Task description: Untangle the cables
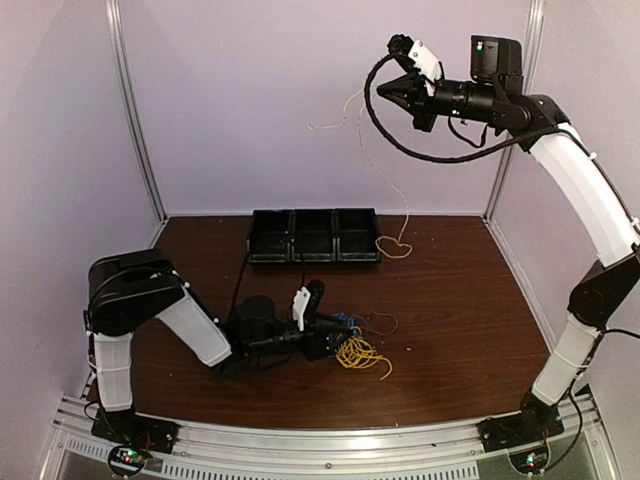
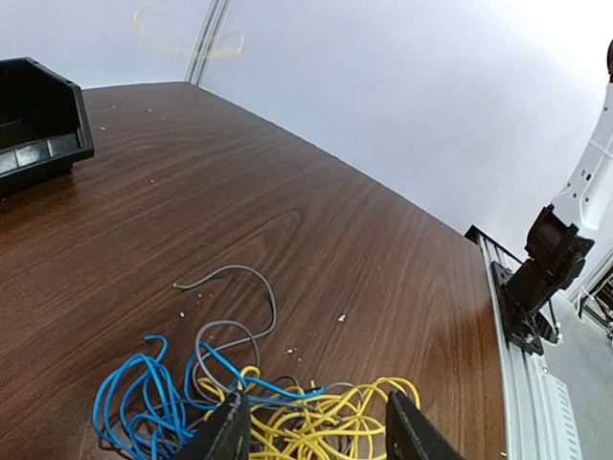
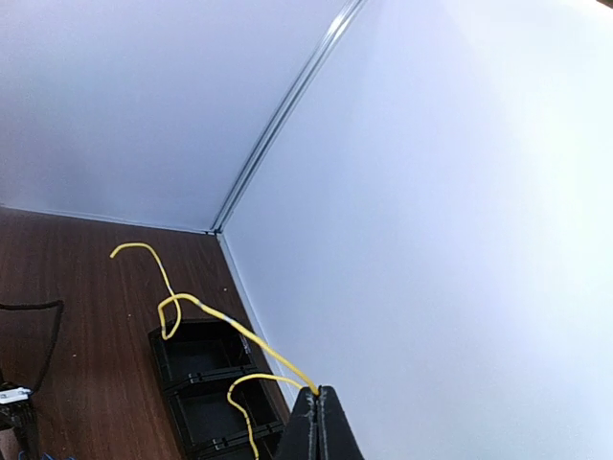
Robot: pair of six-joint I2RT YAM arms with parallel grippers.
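Observation:
A tangle of cables lies on the table: yellow loops (image 2: 326, 422), a blue coil (image 2: 144, 398) and a grey wire (image 2: 230, 316). In the top view the yellow bundle (image 1: 358, 352) sits just right of my left gripper (image 1: 335, 335). My left gripper (image 2: 311, 426) is low over the tangle, open, with its fingers (image 2: 225, 431) standing either side of the yellow loops. My right gripper (image 1: 383, 92) is raised high and shut on one long yellow cable (image 1: 395, 245), which hangs down in the air, clear of the table. In the right wrist view my right gripper (image 3: 320, 393) pinches this cable (image 3: 192, 302).
A black three-compartment tray (image 1: 314, 235) stands at the back middle of the table, also in the left wrist view (image 2: 38, 115) and the right wrist view (image 3: 211, 383). Purple walls enclose the back and sides. A metal rail (image 1: 330, 440) runs along the near edge.

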